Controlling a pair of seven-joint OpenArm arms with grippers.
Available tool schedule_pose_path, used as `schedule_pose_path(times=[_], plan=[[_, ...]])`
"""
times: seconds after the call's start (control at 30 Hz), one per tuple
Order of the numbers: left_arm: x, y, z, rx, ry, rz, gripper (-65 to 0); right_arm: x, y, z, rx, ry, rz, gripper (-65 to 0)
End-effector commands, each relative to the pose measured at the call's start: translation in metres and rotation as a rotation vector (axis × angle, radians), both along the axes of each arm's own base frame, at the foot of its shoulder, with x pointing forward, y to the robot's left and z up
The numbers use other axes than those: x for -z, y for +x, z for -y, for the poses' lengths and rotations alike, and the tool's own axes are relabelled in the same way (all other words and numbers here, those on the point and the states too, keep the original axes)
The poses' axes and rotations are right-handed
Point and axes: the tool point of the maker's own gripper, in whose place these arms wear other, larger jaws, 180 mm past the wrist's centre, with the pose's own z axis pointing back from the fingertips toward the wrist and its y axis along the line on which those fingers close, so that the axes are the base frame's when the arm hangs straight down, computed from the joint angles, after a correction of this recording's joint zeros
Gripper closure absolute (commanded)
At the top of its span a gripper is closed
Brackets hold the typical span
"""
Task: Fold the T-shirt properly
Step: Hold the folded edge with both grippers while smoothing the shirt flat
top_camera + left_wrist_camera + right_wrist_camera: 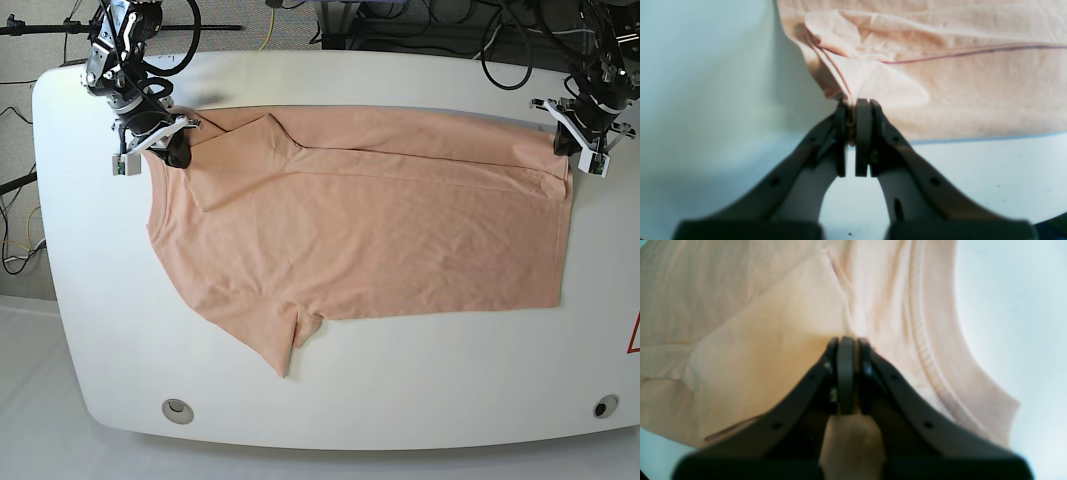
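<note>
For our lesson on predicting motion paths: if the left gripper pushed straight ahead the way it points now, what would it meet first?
The left gripper is shut on the T-shirt at a folded corner, so straight ahead lies more of the same shirt, the bunched fabric just beyond its tips. Nothing else shows in that line, though depth is hard to judge.

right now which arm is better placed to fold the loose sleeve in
Right, as a judgement. The right gripper pinches the T-shirt at the collar end, where the loose sleeve sticks out; the left gripper holds the hem corner, far away.
</note>
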Motion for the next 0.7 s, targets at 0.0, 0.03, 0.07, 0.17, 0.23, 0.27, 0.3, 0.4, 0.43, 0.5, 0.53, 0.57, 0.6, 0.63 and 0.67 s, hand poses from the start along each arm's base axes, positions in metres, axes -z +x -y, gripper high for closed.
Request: schedule_pose_path(times=[0.0,0.03,0.07,0.17,0.23,0.27,0.3,0.4,0.43,0.5,0.53,0.57,0.6,0.63,0.67], plan=[[-0.009,0.006,-0.006,0.004,0.015,0.033,-0.4,-0.009,0.003,0.006,0.008,-0.007,0.030,-0.3],[-0.009,0.005,-0.006,0.003,0.015,0.032,-0.4,-0.009,0.003,0.006,0.008,-0.007,0.029,-0.3],[-0.009,0.005,-0.007,0.002,0.015,0.032,-0.4,-0.009,0.003,0.006,0.008,-0.006,0.029,-0.3],[-0.010,0.005,-0.007,0.000,0.016,0.034,-0.3,-0.008,0.002,0.006,0.011,-0.005,0.026,-0.3],[-0.010,0.005,-0.007,0.001,0.018,0.034,-0.2,-0.008,0.002,0.007,0.013,-0.004,0.025,-0.3],[-0.009,0.004,-0.006,0.003,0.016,0.027,-0.2,-0.007,0.000,0.008,0.016,-0.007,0.016,-0.5],[-0.007,0.002,-0.004,0.005,0.015,0.020,-0.2,-0.005,-0.003,0.010,0.018,-0.010,0.007,-0.7],[-0.007,0.002,-0.004,0.006,0.015,0.019,-0.2,-0.006,-0.004,0.010,0.020,-0.011,0.004,-0.9],[-0.007,0.001,-0.004,0.007,0.015,0.017,-0.2,-0.006,-0.004,0.010,0.021,-0.012,0.003,-1.0],[-0.006,0.001,-0.004,0.006,0.014,0.015,-0.2,-0.005,-0.006,0.010,0.018,-0.015,0.000,-1.3],[-0.006,0.000,-0.003,0.007,0.014,0.013,-0.2,-0.004,-0.006,0.010,0.018,-0.015,-0.002,-1.5],[-0.006,0.000,-0.003,0.008,0.013,0.012,-0.2,-0.004,-0.007,0.010,0.017,-0.015,-0.004,-1.7],[-0.005,-0.001,-0.003,0.007,0.013,0.011,-0.2,-0.003,-0.008,0.010,0.016,-0.016,-0.007,-1.8],[-0.005,-0.001,-0.003,0.006,0.012,0.010,-0.2,-0.003,-0.008,0.010,0.016,-0.017,-0.009,-1.8],[-0.006,-0.001,-0.004,0.008,0.014,0.012,-0.4,-0.002,-0.009,0.011,0.018,-0.016,-0.009,-1.6]])
